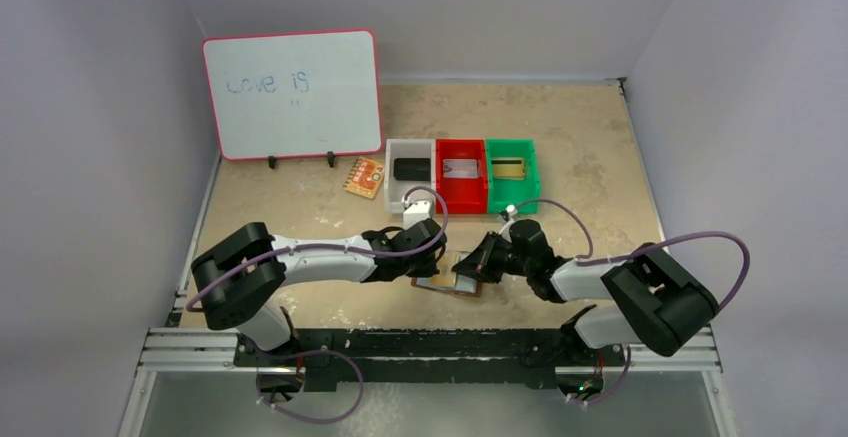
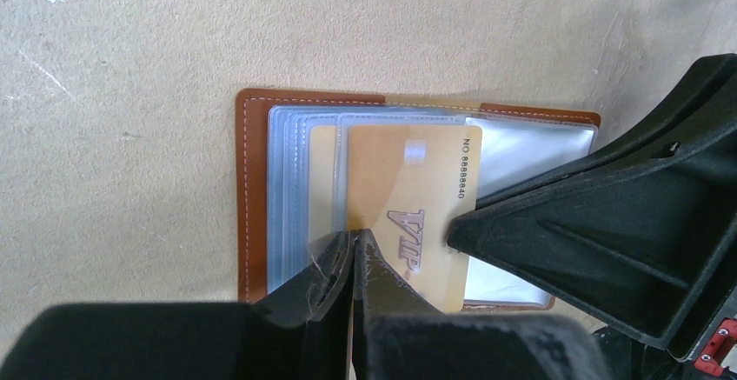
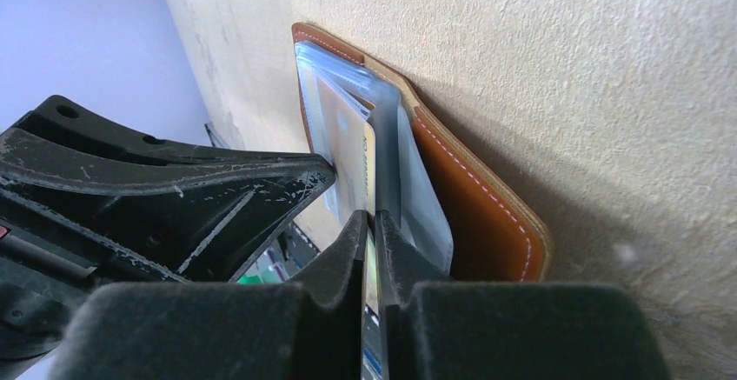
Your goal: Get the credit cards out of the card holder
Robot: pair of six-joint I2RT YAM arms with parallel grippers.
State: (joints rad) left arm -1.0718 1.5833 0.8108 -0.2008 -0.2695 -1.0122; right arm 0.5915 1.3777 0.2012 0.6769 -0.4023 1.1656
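The left arm (image 1: 320, 255) stretches low from its base at the near left, rightward to the middle of the table (image 2: 130, 93), its wrist tipped down. This lets the left gripper (image 2: 352, 254) come at the work from the left. Its jaws are pinched tight on the near left corner of a gold card (image 2: 408, 189), a grip that looks meant for sliding the card out toward the near edge. The holder (image 2: 252, 180) lies open and flat at the near middle of the table, leather down and clear sleeves up, with the card among the sleeves and reaching the holder's near edge. Three bins (image 1: 461, 203) stand in a row farther back, probably to receive the cards. From the right, the right gripper (image 3: 372, 228) meets the card's right edge, its jaws nearly closed on a thin sheet. That sheet seems to be the gold card itself, most likely held to help draw it out of the holder. The right arm (image 1: 575, 275) mirrors the left, reaching low and leftward.
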